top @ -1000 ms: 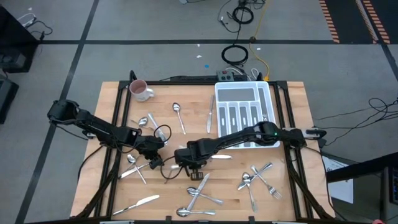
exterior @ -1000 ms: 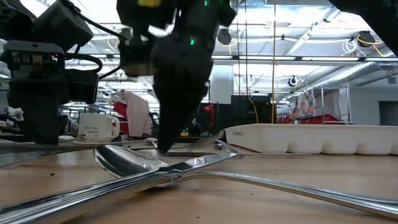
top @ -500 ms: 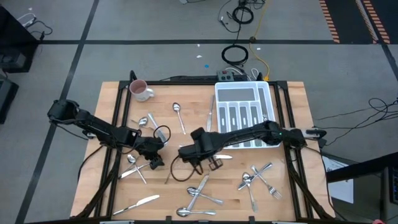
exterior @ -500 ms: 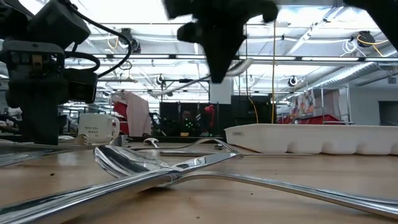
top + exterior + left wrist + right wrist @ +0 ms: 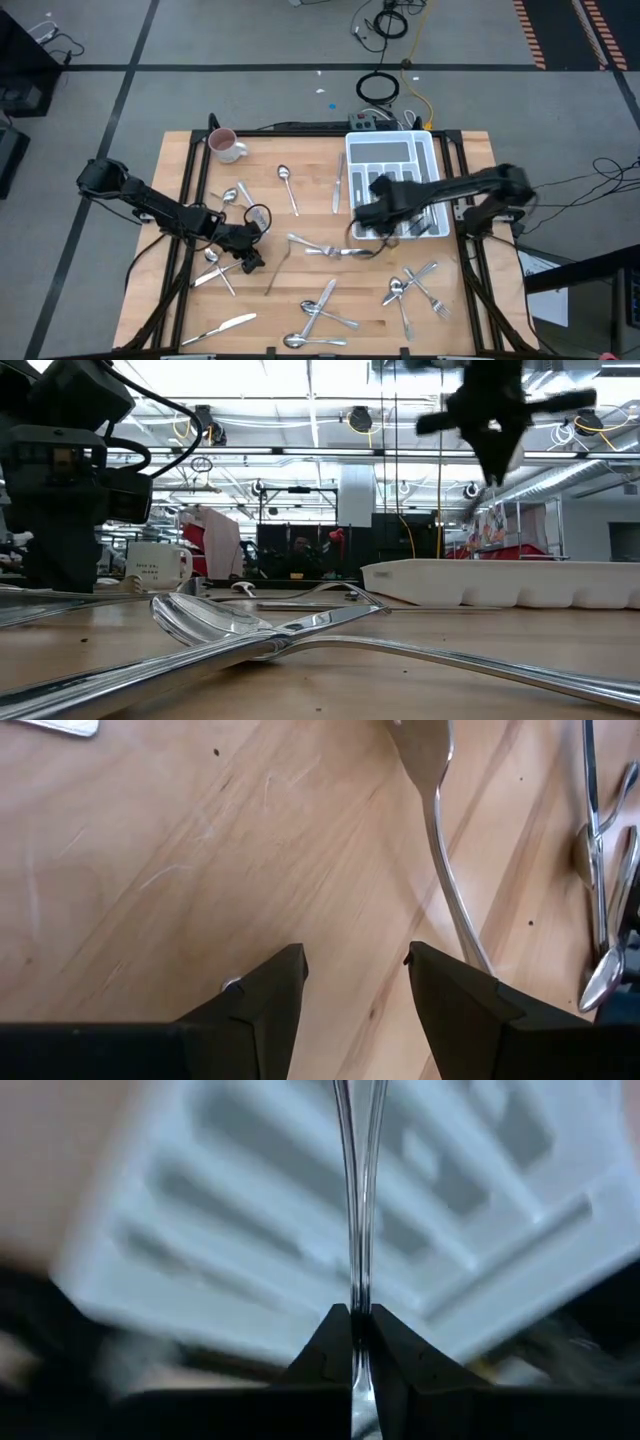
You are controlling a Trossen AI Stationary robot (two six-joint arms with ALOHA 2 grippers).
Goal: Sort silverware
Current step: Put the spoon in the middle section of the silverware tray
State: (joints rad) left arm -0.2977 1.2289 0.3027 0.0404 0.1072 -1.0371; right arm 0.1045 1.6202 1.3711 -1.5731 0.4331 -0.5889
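The right tool (image 5: 352, 1342) is clenched on a slim piece of silverware (image 5: 356, 1200) — only its thin shiny handle shows, running straight out from the pinched fingertips. It hangs above the white cutlery tray (image 5: 392, 150), near the tray's front edge, with the slots directly beneath and open air all around. The left tool (image 5: 352, 982) rests low on the wooden surface (image 5: 470, 305), its fingers parted and holding nothing — a fork (image 5: 440, 840) lies just ahead of it. More forks, spoons and knives lie scattered across the surface, well apart from the right tool; a mug (image 5: 226, 146) stands at the far corner
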